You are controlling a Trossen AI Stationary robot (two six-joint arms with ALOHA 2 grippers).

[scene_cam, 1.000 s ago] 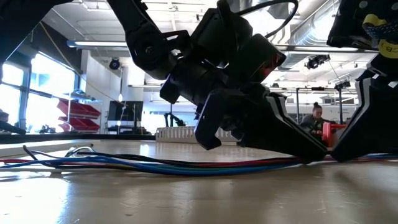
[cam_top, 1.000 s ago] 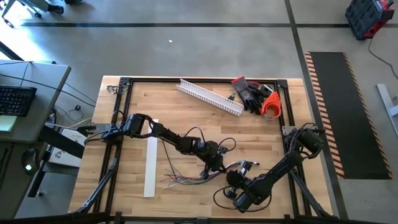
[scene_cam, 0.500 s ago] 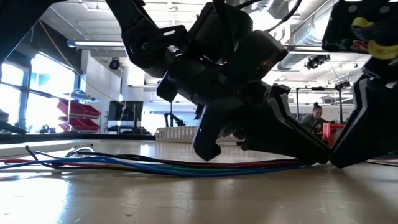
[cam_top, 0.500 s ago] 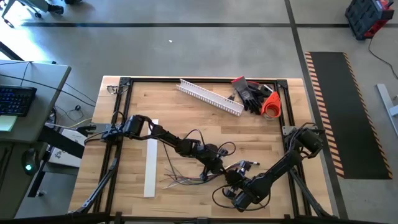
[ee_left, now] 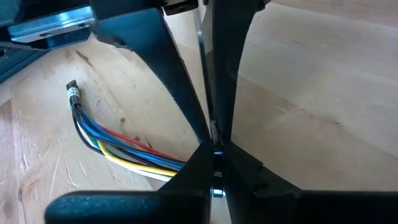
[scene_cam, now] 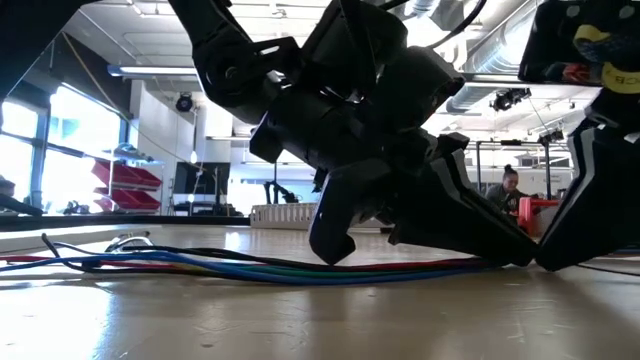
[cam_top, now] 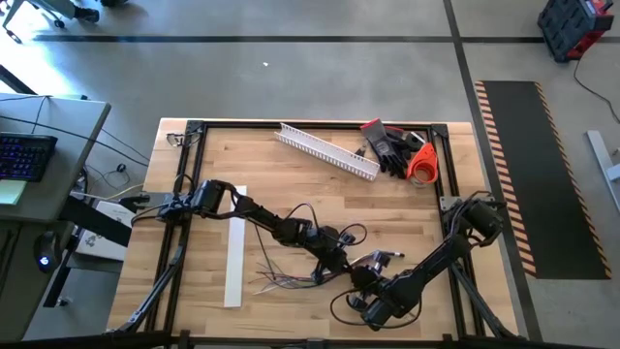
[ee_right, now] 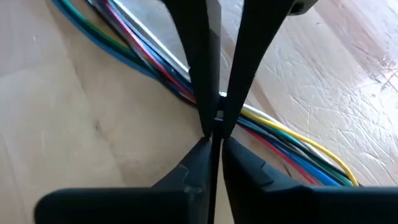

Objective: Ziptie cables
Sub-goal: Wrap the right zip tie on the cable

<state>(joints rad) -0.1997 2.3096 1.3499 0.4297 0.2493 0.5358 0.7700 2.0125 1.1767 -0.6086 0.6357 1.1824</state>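
The cables point(cam_top: 291, 279) are a bunch of thin coloured wires lying flat on the wooden table near its front, also seen in the low view point(scene_cam: 250, 268) and both wrist views point(ee_left: 124, 146) point(ee_right: 137, 43). My left gripper point(cam_top: 341, 260) and my right gripper point(cam_top: 360, 276) are both shut. They meet tip to tip right over the bunch point(scene_cam: 520, 258). A small pale piece, apparently a zip tie point(ee_right: 221, 95), sits where the tips meet. My left gripper comes slanting down from the table's left, with its fingertips point(ee_right: 208, 118) closed at the small pale piece of the zip tie just above the cables. Which part of the tie it has cannot be told. My right gripper comes steeply down from the table's right. Its fingertips point(ee_left: 214, 134) are closed at the same spot, against the left gripper's tips. The fingers hide what lies between them.
A flat white strip point(cam_top: 234, 247) lies left of the cables. At the far edge are a white slotted channel point(cam_top: 327, 150), dark gloves point(cam_top: 387, 145) and an orange thing point(cam_top: 421, 163). A black frame point(cam_top: 194, 126) borders the table. A person point(scene_cam: 505, 185) is in the room behind.
My left gripper has rolled a little about the line it points along without leaving its place. The coloured wires under the tips have shifted slightly on the table.
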